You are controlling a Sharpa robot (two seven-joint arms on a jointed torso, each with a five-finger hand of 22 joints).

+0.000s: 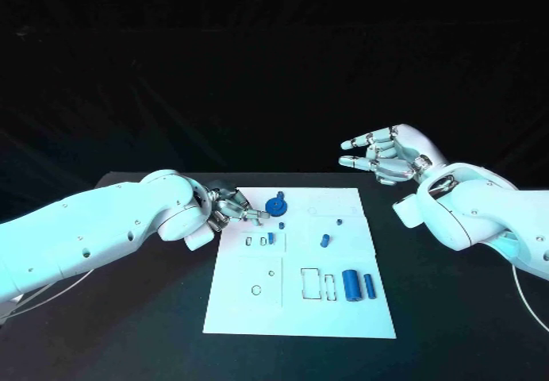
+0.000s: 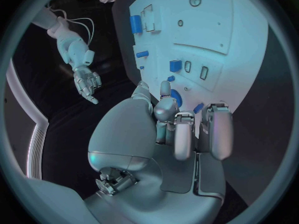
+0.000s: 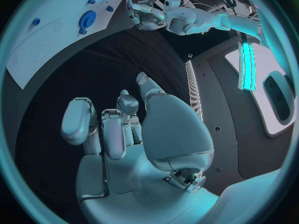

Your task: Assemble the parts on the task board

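Several blue parts (image 1: 351,285) lie on the unlabelled task board (image 1: 343,321).

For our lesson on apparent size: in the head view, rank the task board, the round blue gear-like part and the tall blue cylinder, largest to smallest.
1. task board
2. tall blue cylinder and round blue gear-like part: too alike to rank.

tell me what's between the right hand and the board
Only bare black table. In the head view the right hand is raised beyond the board's far right corner, holding nothing.
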